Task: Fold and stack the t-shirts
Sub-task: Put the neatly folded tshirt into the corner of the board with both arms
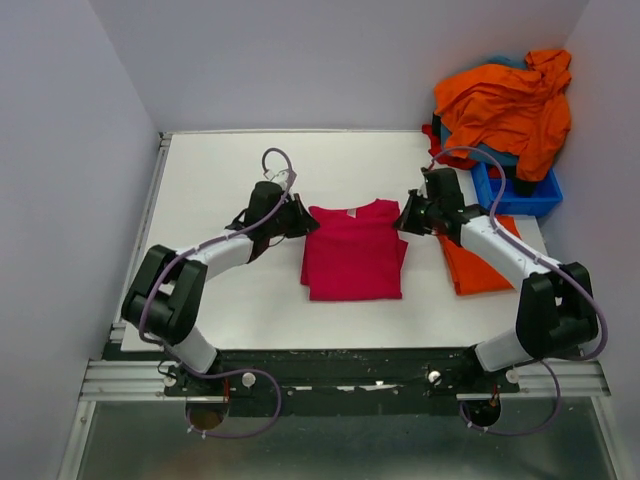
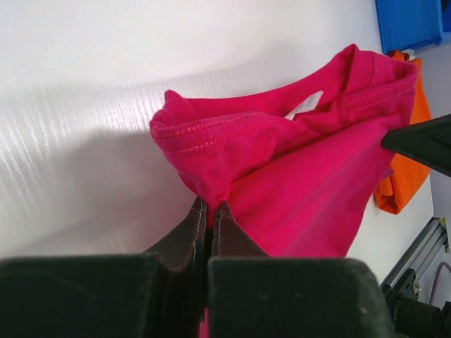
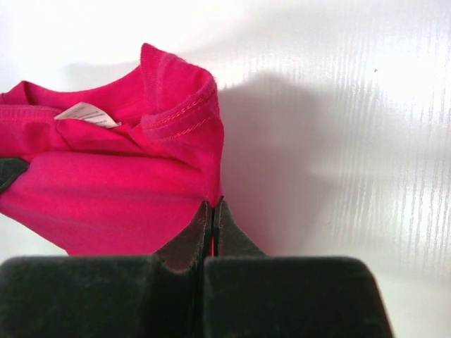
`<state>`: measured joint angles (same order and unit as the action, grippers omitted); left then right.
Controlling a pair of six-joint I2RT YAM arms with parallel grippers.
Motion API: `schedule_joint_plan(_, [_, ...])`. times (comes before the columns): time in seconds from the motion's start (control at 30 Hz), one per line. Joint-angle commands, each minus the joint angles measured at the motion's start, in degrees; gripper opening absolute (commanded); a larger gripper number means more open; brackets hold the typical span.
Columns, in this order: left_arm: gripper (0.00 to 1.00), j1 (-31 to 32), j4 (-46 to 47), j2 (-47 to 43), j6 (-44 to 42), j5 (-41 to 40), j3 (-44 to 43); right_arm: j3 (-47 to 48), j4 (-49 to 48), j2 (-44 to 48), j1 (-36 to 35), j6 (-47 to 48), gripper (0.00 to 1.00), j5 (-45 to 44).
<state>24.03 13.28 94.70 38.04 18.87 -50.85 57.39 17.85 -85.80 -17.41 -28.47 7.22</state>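
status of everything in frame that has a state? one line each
pink t-shirt, folded, top edge lifted off the table, both top corners pinched
left tool, shut on the pink t-shirt's left top corner
right tool, shut on its right top corner
orange t-shirt, flat on the table, looks folded, partly under the right arm
crumpled orange t-shirt, unfolded, heaped over the bin
blue bin, upright, clothes piled on it

Left gripper (image 2: 210, 211) pinching magenta t-shirt (image 2: 303, 176) edge, white label (image 2: 304, 105) showing.

One pink t-shirt (image 1: 352, 255), one folded orange t-shirt (image 1: 468, 272), one blue bin (image 1: 535, 205), two arms (image 1: 215, 255) (image 1: 500, 248).
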Motion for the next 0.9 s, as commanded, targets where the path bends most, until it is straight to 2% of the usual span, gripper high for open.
schedule_joint_plan(0.0, [0.0, 1.54, 1.22, -6.88, 0.1, -5.6, 4.09, -0.34, 1.75, 2.91, 0.27, 1.57, 0.01, 1.47])
schedule_joint_plan(0.17, [0.0, 3.21, 1.14, -10.93, 1.77, -7.09, 5.59, -1.66, 3.33, 5.99, 0.36, 1.66, 0.01, -0.62])
schedule_joint_plan(0.3, [0.0, 7.77, -0.35, -13.48, 3.0, -11.13, 4.01, -0.08, 8.42, 10.02, 0.36, 2.19, 0.01, -6.15])
schedule_joint_plan(0.43, [0.0, 14.62, -0.79, -15.15, 5.2, -17.36, 1.55, 1.76, 14.31, 15.91, 0.53, 2.36, 0.01, -13.45])
schedule_joint_plan(0.6, [0.0, 23.59, -2.29, -15.68, 7.21, -26.59, -3.46, 4.75, 21.25, 22.24, 4.39, 2.19, 0.01, -17.94])
schedule_joint_plan(0.87, [0.0, 38.88, -1.15, -7.78, 10.73, -37.06, -13.65, 10.19, 29.08, 30.34, 12.65, 3.42, 0.01, -28.92])
